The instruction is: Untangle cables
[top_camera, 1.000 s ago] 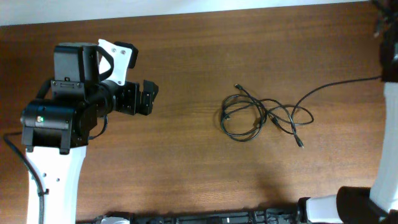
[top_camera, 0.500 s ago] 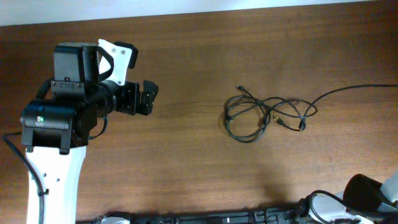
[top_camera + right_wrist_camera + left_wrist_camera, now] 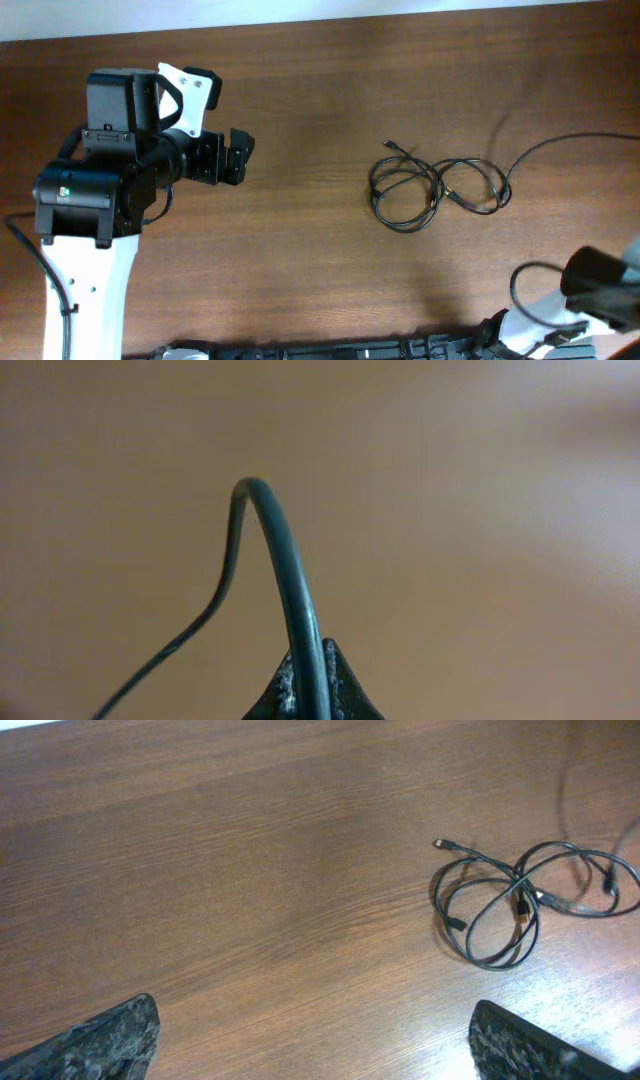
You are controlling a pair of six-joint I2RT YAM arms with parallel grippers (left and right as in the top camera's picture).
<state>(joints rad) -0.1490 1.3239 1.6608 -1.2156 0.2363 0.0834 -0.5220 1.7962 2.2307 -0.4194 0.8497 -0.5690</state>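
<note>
The right gripper point(image 3: 305, 695) pinches one cord point(image 3: 285, 560) raised, probably to pull it free of the tangled cables point(image 3: 430, 185) at three o'clock on the table point(image 3: 300, 260). The left gripper point(image 3: 240, 155) stands wide open at nine o'clock.

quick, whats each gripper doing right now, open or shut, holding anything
left gripper: open, holding nothing
right gripper: closed on a thin black cable
</note>
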